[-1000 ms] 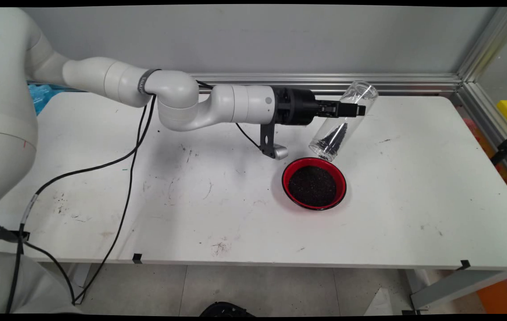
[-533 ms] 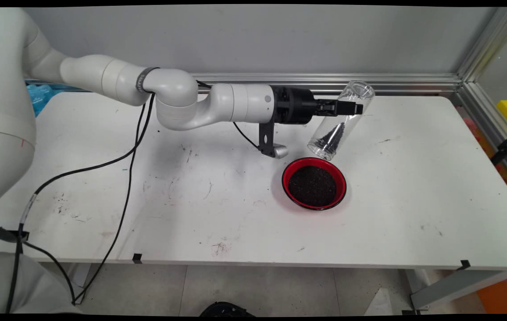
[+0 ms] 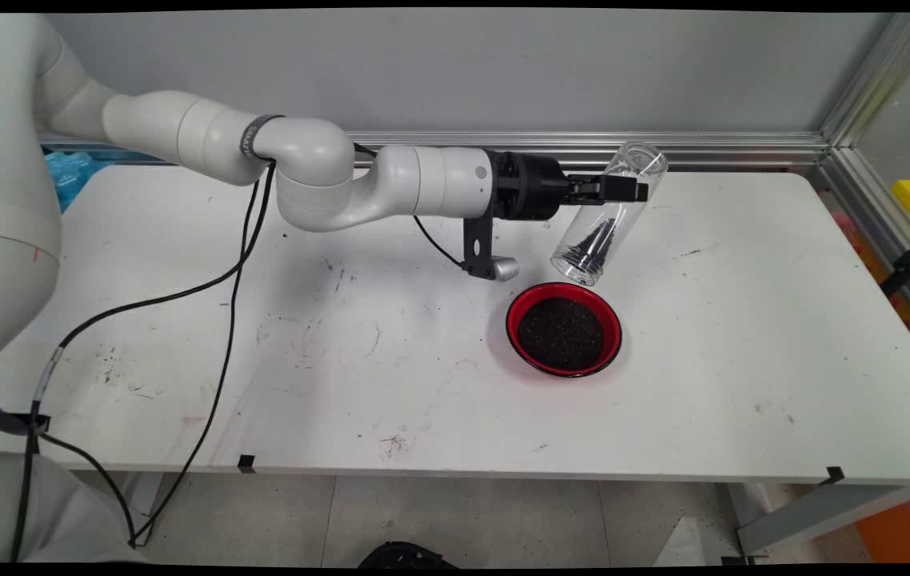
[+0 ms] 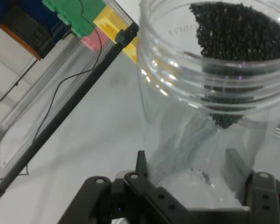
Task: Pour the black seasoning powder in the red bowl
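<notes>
A: State what lay nearest the camera on the tabletop (image 3: 743,384).

B: A red bowl (image 3: 563,329) with a black rim sat right of centre, filled with fine black granules (image 3: 561,334). The white surface around it was scuffed and marked. A black cable (image 3: 227,320) hung from the arm and trailed off the near left edge.

A: Position of the jar relative to the bowl?

B: The clear plastic jar (image 3: 607,216) was held in the air at 12 o'clock from the bowl, tilted, its open threaded mouth pointing down toward the bowl's far rim and its closed base raised toward 1 o'clock. The mouth was just above the rim and not touching it. A wedge of black granules lay inside the jar along its lower wall, reaching toward the mouth.

A: Condition of the jaws?

B: The gripper (image 3: 623,190) reached in horizontally from 9 o'clock, and the jaws were pinching the jar across its upper body. In the hand view the jar (image 4: 214,93) stood between the two fingers (image 4: 141,165), which pressed against its walls on either side.

A: Beyond that?

B: An aluminium rail (image 3: 583,144) ran along the far edge of the tabletop under a grey wall (image 3: 455,72).
</notes>
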